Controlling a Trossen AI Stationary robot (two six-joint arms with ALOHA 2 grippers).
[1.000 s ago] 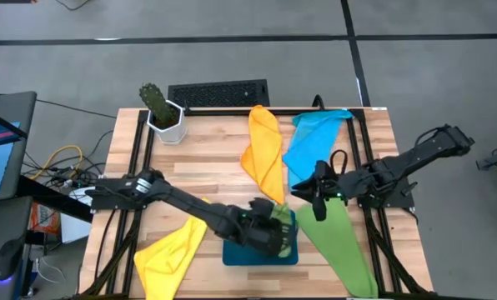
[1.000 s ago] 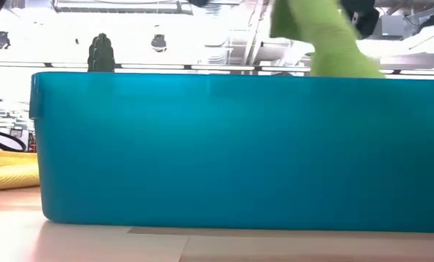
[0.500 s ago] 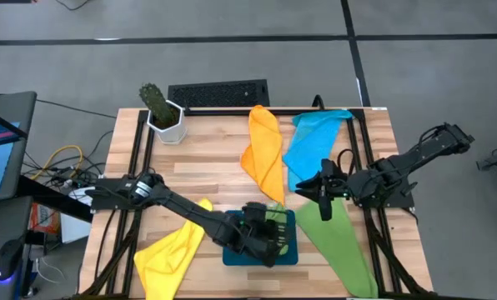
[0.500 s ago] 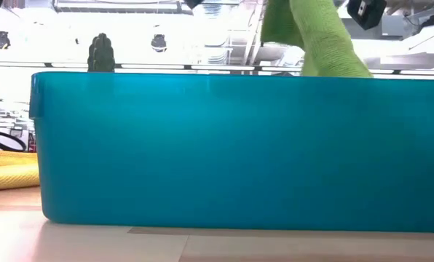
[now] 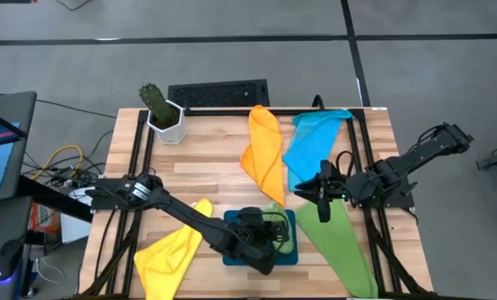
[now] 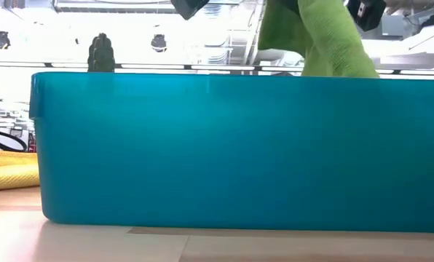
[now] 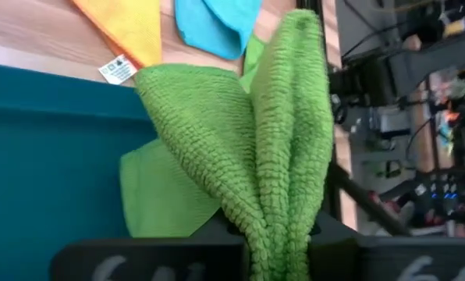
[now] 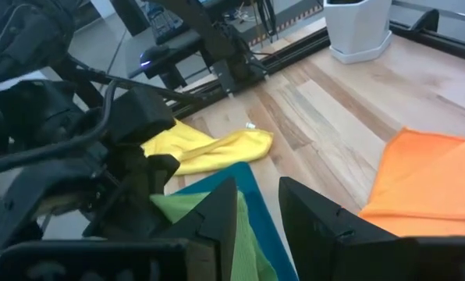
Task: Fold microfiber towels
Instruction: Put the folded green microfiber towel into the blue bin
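A bunched green microfiber towel (image 7: 256,133) hangs over the dark teal tray (image 5: 232,252) near the table's near edge, with my left gripper (image 5: 268,237) shut on it. The low view shows the towel (image 6: 320,36) dropping behind the tray wall (image 6: 231,145). A second green towel (image 5: 342,246) lies flat at the near right. My right gripper (image 5: 319,198) hovers open over its far end, nothing between its fingers (image 8: 257,211). The orange towel (image 5: 263,154), sky-blue towel (image 5: 311,146) and yellow towel (image 5: 169,250) lie spread on the table. My left gripper pinches a gathered fold of the green towel (image 7: 278,222) between its two fingers, several layers thick. It comes from the table's left, slanting down. The towel spreads out beyond the fingers over the tray. The tray wall hides whether the towel's lower end rests inside.
A potted cactus (image 5: 161,112) and a black keyboard (image 5: 219,93) stand at the table's far edge. Black frame rails run along the table's left side (image 5: 136,167) and right side (image 5: 367,167). Bare wood (image 5: 194,171) lies between the cactus and the tray.
My left gripper has stayed in about the same place over the tray, rolling at the wrist. It has stayed shut on the green towel, which has turned with it.
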